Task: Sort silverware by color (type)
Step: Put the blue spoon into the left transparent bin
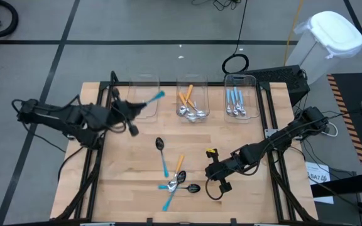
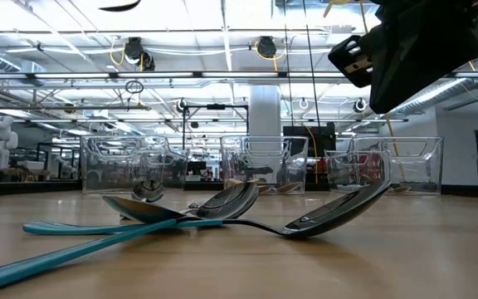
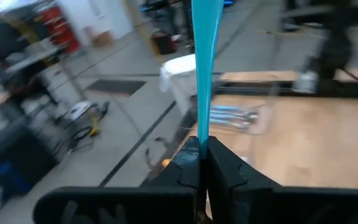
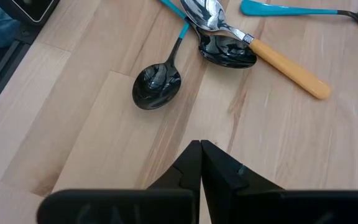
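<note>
Left gripper [image 1: 132, 108], clamped on a teal spoon [image 1: 154, 98], hovers at ten o'clock beside the empty left bin [image 1: 144, 83]; best centre it over that bin before releasing, while the right gripper [image 1: 214, 168], pinched empty, waits at five o'clock.

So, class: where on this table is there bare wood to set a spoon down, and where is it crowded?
Bare wood lies between the three clear bins at the back and the spoon cluster, right of the lone black-bowled spoon, and along the table's left edge. It is crowded at the front centre, where spoons overlap beside the right end effector. The left end effector holds a teal-handled spoon.
</note>
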You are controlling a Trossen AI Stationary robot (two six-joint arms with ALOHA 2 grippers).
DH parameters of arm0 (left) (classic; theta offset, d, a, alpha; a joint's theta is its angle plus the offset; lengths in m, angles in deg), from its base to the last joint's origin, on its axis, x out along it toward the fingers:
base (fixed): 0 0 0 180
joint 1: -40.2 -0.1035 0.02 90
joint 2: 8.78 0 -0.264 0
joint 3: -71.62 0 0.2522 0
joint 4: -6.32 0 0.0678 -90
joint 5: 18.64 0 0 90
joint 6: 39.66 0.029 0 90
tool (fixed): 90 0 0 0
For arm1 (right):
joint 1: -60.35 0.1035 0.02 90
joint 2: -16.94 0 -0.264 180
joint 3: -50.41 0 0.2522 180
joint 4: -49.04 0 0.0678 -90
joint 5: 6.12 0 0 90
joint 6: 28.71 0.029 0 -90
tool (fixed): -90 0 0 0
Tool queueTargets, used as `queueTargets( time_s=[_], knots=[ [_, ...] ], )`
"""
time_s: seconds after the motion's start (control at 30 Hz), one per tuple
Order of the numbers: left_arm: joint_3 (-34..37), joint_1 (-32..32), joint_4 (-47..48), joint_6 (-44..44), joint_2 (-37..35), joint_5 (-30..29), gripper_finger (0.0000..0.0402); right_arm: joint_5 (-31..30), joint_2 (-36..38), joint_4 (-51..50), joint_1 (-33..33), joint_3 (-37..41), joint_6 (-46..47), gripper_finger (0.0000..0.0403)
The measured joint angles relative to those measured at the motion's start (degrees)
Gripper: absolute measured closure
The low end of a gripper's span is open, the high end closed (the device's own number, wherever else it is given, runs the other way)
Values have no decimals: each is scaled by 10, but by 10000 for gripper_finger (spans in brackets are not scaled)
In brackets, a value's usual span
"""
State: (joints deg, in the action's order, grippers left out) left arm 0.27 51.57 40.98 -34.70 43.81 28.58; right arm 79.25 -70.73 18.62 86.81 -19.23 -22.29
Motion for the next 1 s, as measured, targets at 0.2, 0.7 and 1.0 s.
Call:
queueTargets(
  time_s=[0.2, 0.7, 1.0],
  knots=[
    [0, -88, 65, -80, -17, -42, 396, 0, 0, 0, 0, 0, 0, 399],
    [14, -212, 167, -212, -17, -38, 396, -21, 0, 0, 0, 0, -2, 399],
    [144, -260, -7, -202, -20, 5, 396, -75, 0, 1, 0, 0, -17, 399]
  ],
)
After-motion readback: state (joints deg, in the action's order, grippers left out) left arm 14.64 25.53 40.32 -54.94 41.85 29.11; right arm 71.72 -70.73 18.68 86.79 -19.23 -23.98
